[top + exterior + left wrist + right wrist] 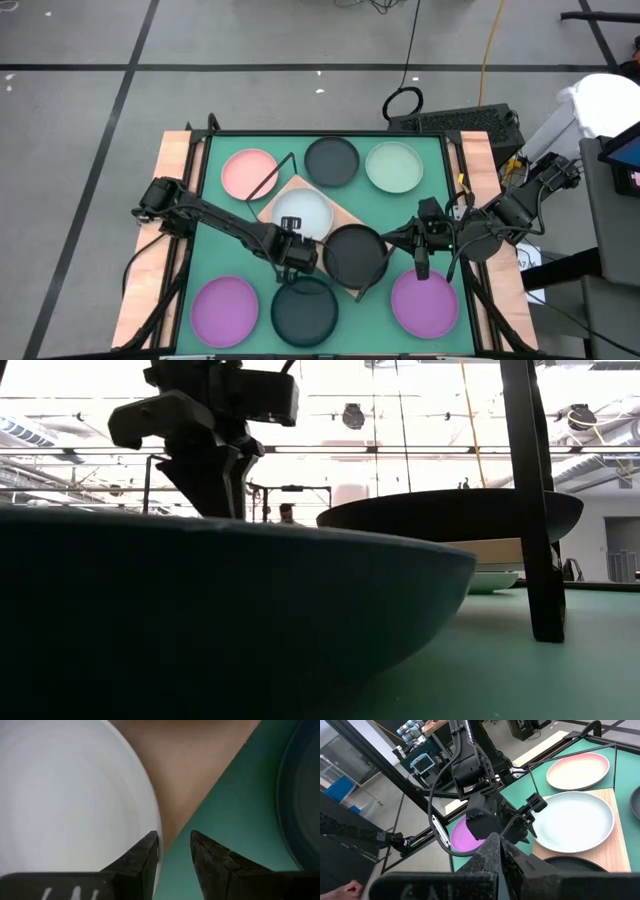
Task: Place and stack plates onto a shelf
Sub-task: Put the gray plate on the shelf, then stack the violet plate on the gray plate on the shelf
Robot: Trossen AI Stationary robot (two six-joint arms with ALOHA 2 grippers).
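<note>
The shelf (340, 214), a light wood board, lies cornerwise at the table's middle. A pale plate (303, 213) rests on its left half and a black plate (355, 255) on its right half, overhanging the near edge. My left gripper (174, 842) is open and points down at the pale plate's near rim (150, 810), one finger over the plate and one beyond it. My right gripper (497, 845) is shut and reaches level from the table's right to high above the black plate. In the low view the black plate (450, 515) sits level on the board (500, 550). My left gripper stands astride the pale plate's near rim (159, 850) from above; I cannot tell whether either finger touches it. My right gripper's shut fingers (490, 855) hang well above the black plate, level from the table's right; they do not touch it.
Six more plates lie on the green mat: pink (249, 173), dark (331, 161) and pale green (394, 166) along the far side, purple (225, 308), dark (304, 308) and purple (424, 300) along the near side. A dark upright bar (535, 500) stands on the mat.
</note>
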